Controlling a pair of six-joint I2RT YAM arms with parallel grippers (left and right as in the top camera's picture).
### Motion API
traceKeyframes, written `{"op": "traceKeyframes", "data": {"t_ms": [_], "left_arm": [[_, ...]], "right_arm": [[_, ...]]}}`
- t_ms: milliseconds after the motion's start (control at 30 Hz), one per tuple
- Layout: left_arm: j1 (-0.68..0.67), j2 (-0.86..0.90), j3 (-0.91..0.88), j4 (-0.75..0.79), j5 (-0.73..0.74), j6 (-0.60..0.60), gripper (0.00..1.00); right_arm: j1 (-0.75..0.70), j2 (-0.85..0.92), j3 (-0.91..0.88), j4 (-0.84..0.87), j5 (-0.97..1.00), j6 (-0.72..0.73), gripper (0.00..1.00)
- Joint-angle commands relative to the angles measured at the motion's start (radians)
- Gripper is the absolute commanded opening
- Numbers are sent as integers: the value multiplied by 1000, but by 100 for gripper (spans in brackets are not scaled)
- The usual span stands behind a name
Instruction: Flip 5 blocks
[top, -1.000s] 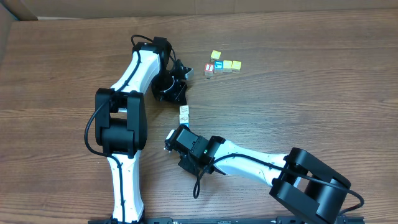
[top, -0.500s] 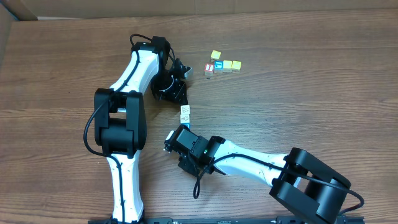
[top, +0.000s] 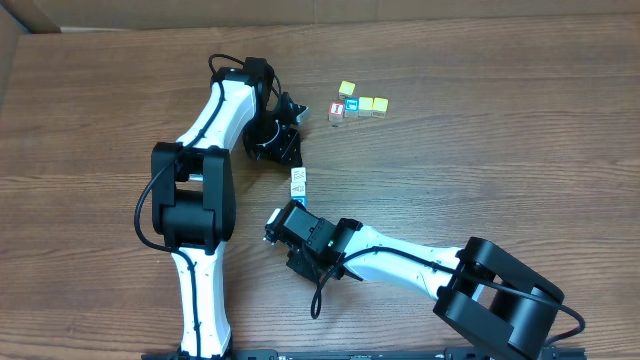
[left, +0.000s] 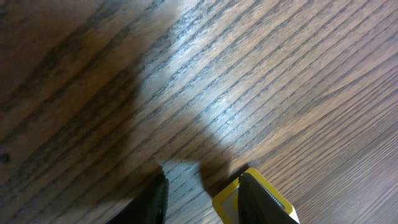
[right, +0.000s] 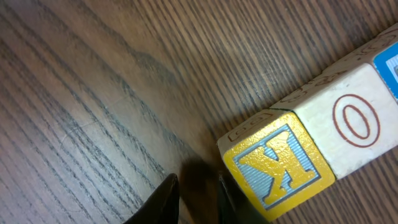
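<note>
In the left wrist view my left gripper (left: 202, 199) stands open over bare wood, and a yellow-framed block (left: 227, 200) touches its right finger (left: 261, 202), half hidden behind it. From overhead this gripper (top: 295, 112) sits just left of a cluster of blocks: a yellow one (top: 346, 88), a red-faced cube (top: 337, 110), a blue-faced block (top: 351, 106) and two yellowish blocks (top: 365, 104) (top: 380, 104). My right gripper (right: 196, 202) is slightly open with nothing between its fingers, beside a yellow K block (right: 277, 163) that lines up with a cream O block (right: 348, 121). Overhead, that short row (top: 297, 180) lies just ahead of my right gripper (top: 297, 207).
A blue face (right: 388, 62) shows past the O block at the frame's edge. Both white arms cross the left and lower middle of the wooden table (top: 500, 170). Cardboard (top: 20, 20) borders the far left corner.
The left jaws have opened and that gripper has stayed about where it was. The right jaws have parted a little. The short row of blocks has barely shifted.
</note>
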Motion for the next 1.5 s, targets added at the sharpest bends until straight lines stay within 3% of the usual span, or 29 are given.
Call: {"op": "traceKeyframes", "data": {"t_ms": [0, 233, 267, 333, 400, 767, 900, 1000, 1067, 1133, 1233, 1467], "left_arm": [[-6, 10, -5, 3, -24, -7, 34], [-6, 10, -5, 3, -24, -7, 42], [-6, 10, -5, 2, -24, -7, 36], [-6, 10, -5, 2, -24, -7, 13], [-6, 10, -5, 2, -24, -8, 4], [-6, 10, -5, 36, -65, -50, 5], [-6, 10, -5, 72, -125, -119, 18], [-6, 10, -5, 95, -125, -147, 22], [-6, 10, -5, 109, -125, -167, 18], [-6, 10, -5, 122, -129, -192, 4], [-5, 9, -3, 138, -129, -238, 4], [31, -6, 61, 131, -146, -364, 4]], "right_arm": [[-14, 8, -4, 12, 33, 3, 24], [-14, 8, -4, 12, 32, 4, 27], [-14, 8, -4, 12, 32, 4, 27], [-14, 8, -4, 12, 32, 4, 28], [-14, 8, -4, 12, 32, 4, 28], [-14, 8, -3, 13, 25, 4, 27], [-14, 8, -3, 13, 25, 4, 28], [-14, 8, -3, 13, 23, 3, 28], [-14, 8, -3, 13, 22, 4, 28], [-14, 8, -3, 13, 21, 4, 24], [-14, 2, 10, -4, -14, 4, 15], [-14, -80, 81, -79, -110, 44, 11]]}}
